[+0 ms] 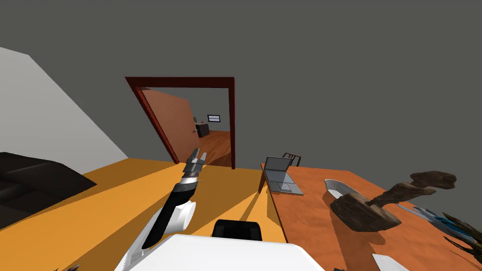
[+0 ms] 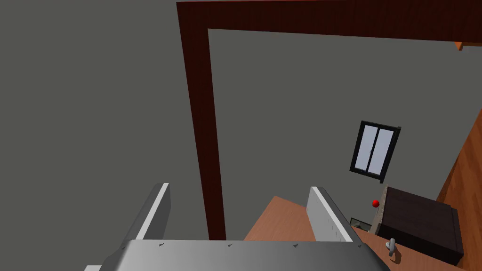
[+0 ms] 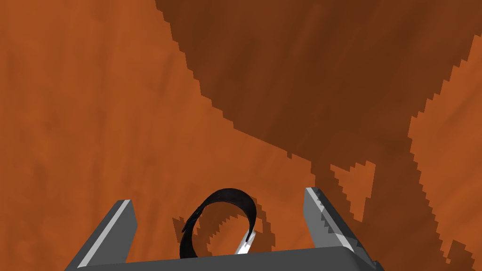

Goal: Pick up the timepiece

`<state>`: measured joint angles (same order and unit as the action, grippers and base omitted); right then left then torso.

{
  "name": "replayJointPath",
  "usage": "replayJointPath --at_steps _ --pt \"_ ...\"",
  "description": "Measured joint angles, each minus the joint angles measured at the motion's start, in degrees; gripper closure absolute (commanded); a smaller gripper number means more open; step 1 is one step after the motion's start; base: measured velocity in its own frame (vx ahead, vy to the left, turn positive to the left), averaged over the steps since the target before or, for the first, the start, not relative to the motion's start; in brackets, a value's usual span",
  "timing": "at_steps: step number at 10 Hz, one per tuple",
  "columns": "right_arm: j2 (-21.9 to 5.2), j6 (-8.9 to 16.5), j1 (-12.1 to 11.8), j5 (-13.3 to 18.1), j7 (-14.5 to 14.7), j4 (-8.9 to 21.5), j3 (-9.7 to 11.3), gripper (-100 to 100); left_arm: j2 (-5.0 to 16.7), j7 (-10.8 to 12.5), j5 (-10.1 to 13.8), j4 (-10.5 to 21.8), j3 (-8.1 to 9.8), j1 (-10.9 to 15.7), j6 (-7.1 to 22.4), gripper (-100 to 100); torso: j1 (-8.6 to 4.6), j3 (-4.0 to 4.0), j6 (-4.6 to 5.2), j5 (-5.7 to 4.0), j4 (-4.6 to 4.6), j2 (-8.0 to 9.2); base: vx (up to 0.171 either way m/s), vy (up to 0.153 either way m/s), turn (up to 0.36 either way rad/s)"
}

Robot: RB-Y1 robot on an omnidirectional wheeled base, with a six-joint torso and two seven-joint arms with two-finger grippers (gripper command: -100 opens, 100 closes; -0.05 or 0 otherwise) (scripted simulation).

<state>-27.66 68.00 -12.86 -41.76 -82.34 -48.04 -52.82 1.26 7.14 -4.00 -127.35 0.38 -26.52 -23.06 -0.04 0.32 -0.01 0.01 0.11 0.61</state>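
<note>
The watch [image 3: 230, 195], a black strap curled into a loop with a small bright piece at one end, lies on the orange-brown desk [image 3: 94, 94], in the gap between the two fingers of the right end effector [image 3: 217, 196]. That end effector is released: its fingers stand wide apart on either side of the strap and neither touches it. A broad dark shadow falls across the desk beyond the watch. In the head view the same desk carries an open grey laptop [image 1: 282, 176] near its far edge and a brown wooden sculpture [image 1: 376, 207] closer in. A pale dish-shaped thing [image 1: 339, 187] lies just behind the sculpture; whether it holds anything cannot be told. The left end effector [image 2: 240, 187] is also released and empty, held out over the orange floor towards a dark red door frame [image 2: 202, 131]. Past the frame stands a dark cabinet [image 2: 419, 221] with a small red ball [image 2: 375, 203] on top of it.
</note>
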Motion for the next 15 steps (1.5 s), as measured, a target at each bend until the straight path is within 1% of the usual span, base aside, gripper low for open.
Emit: replayJointPath --at_steps 1,2,3,7,8,9,11,12,13,15 --pt "-0.4 -0.9 0.8 0.2 -0.6 1.7 -0.2 -100 0.0 0.0 0.0 0.0 0.00 0.0 0.0 0 -0.03 0.00 -0.02 0.00 0.00 -0.01 -0.185 -0.002 0.381" --pt "-0.9 -1.9 1.9 0.7 -1.6 3.5 -0.4 -100 0.0 0.0 0.0 0.0 0.00 0.0 0.0 0 -0.06 0.06 -0.04 -0.01 0.02 0.11 -0.088 -0.005 0.079" --pt "-0.9 -2.1 2.0 0.7 -2.0 3.7 -0.4 100 0.0 0.0 0.0 0.0 0.01 0.0 0.0 0 -0.10 -0.05 0.06 -0.02 -0.02 -0.11 -0.014 -0.001 -0.017" --pt "-1.0 -2.1 1.9 0.7 -1.9 3.7 -0.5 100 0.0 0.0 0.0 0.0 0.01 0.0 0.0 0 -0.16 -0.32 -0.01 -0.11 -0.12 -0.57 -0.002 0.000 -0.002" --pt "-1.0 -2.1 1.9 0.7 -1.9 3.7 -0.5 0 0.0 0.0 0.0 0.0 0.01 0.0 0.0 0 -0.17 -0.34 -0.02 -0.12 -0.12 -0.59 0.000 0.000 0.000" --pt "-1.0 -2.1 1.9 0.7 -1.9 3.7 -0.5 100 0.0 0.0 0.0 0.0 0.01 0.0 0.0 0 -0.18 -0.34 -0.02 -0.13 -0.13 -0.60 0.087 -0.009 -0.286" --pt "-0.4 -1.2 0.8 0.2 -0.9 1.8 -0.3 100 0.0 0.0 0.0 0.0 0.02 0.0 0.0 0 -0.26 -0.60 0.09 -0.18 -0.27 -1.02 0.162 -0.001 -0.272" --pt "0.0 -0.4 0.0 0.0 -0.2 0.2 -0.1 100 0.0 0.0 0.0 0.0 0.02 -0.1 0.0 0 -0.22 -0.68 0.09 -0.18 -0.29 -1.14 0.158 0.006 -0.229" --pt "0.3 0.5 -0.8 -0.3 0.4 -1.3 0.0 100 0.0 0.0 0.0 0.0 0.02 0.0 0.0 0 -0.23 -0.69 0.06 -0.17 -0.29 -1.16 0.179 -0.007 -0.300" --pt "0.6 2.7 -2.6 -1.2 2.7 -4.3 0.4 100 0.0 0.0 0.0 0.0 0.02 -0.1 0.0 0 -0.21 -0.75 0.05 -0.18 -0.31 -1.27 0.183 0.022 -0.251"
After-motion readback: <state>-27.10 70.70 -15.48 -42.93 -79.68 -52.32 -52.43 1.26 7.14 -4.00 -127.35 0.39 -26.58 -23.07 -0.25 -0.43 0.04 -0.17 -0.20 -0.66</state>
